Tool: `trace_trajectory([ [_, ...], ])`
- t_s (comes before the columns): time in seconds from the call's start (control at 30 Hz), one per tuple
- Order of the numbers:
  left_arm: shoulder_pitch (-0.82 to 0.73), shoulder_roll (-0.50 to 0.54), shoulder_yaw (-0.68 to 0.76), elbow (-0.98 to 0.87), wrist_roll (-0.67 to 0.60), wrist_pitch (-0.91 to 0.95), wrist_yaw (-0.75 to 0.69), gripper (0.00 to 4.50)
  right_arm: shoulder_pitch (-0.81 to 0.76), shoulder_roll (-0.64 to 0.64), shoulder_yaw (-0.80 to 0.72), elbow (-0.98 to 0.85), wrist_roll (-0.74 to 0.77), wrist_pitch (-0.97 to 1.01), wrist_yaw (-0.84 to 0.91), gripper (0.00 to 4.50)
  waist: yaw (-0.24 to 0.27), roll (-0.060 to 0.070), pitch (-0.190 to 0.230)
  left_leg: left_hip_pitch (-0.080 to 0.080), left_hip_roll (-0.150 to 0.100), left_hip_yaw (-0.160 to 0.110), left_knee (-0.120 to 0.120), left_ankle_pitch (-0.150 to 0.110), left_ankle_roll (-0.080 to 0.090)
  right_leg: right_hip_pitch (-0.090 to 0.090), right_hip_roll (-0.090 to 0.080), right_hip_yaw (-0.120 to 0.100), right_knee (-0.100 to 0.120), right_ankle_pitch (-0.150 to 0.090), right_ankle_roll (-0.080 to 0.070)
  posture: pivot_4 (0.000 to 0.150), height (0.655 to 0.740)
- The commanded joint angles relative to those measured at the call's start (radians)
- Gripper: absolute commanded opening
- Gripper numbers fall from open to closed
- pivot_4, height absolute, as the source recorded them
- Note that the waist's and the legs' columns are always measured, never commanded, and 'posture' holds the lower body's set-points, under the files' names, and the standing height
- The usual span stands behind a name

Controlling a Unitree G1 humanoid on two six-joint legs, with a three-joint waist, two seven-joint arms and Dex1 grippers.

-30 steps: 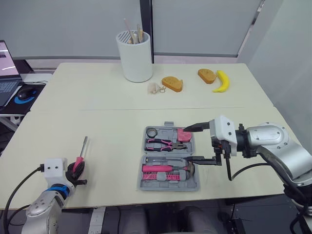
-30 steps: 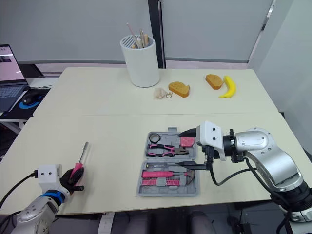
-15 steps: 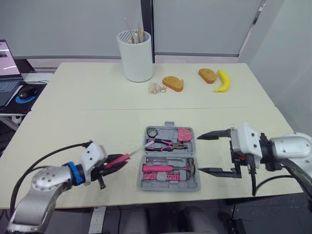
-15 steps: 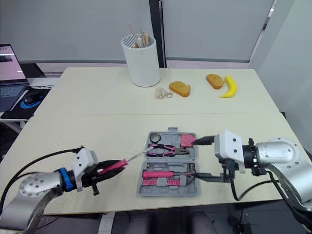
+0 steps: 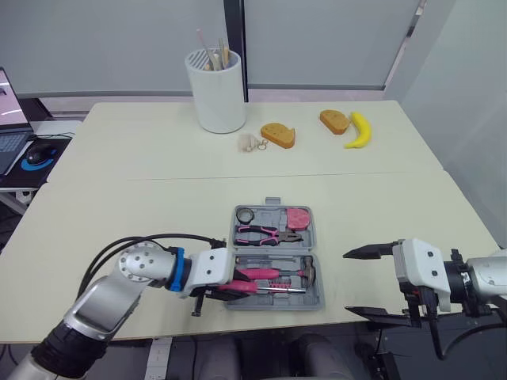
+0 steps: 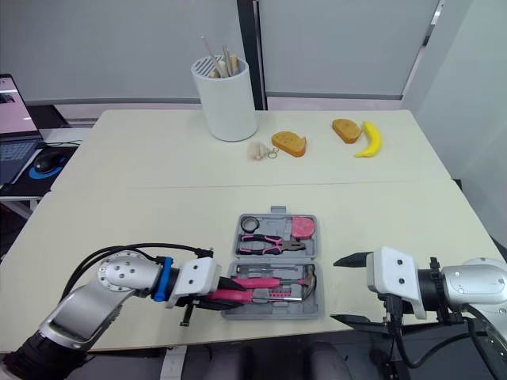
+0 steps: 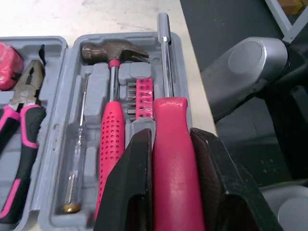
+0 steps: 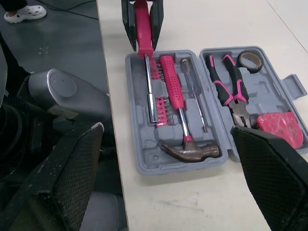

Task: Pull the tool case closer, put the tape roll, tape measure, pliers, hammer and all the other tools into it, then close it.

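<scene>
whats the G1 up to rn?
It is packing the open tool case. The left gripper is shut on a pink-handled screwdriver, laying it along the slot at the case's near edge; I can't tell if it is fully seated. The hammer, pliers, tape roll and tape measure sit in the case. The right gripper hangs open and empty to the case's right.

Left wrist view: screwdriver (image 7: pixel 174 173) handle butt cut off at frame edge, flanks hidden by left gripper (image 7: pixel 172 134) fingers. Pliers (image 7: pixel 21 120) handles and tape measure (image 7: pixel 7 58) clipped at edge. Small item (image 5: pixel 250 143) beside bread slice (image 5: pixel 279 135): possibly a keyring, too small to tell.
</scene>
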Motion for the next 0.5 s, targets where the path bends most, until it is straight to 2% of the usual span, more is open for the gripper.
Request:
trace_trajectory([
  [0.03,0.011,-0.011,-0.042,-0.079,0.036,0.044,0.043,0.82,0.026,-0.017,-0.05,-0.06,0.021,0.018,-0.014,4.5,0.0,0.0,0.0,0.0,0.0,0.0,0.0,0.0,0.0,0.0,0.0,0.0,0.0,0.0,0.0,0.15,0.7303],
  [0.23,0.029,-0.035,-0.089,-0.129,0.092,0.108,0.115,0.82,0.049,-0.02,-0.07,-0.08,0.035,0.043,-0.023,4.5,0.001,0.0,0.0,0.001,0.0,0.0,0.0,0.0,0.0,0.0,0.0,0.0,0.0,0.0,0.001,0.15,0.7303],
  [0.5,0.014,-0.05,-0.127,-0.104,0.15,0.118,0.151,0.82,0.063,-0.031,-0.078,-0.083,0.041,0.048,-0.024,4.5,0.001,0.0,0.0,0.0,0.0,0.0,0.0,0.0,0.0,0.0,0.0,0.0,0.0,0.0,0.001,0.15,0.7303],
])
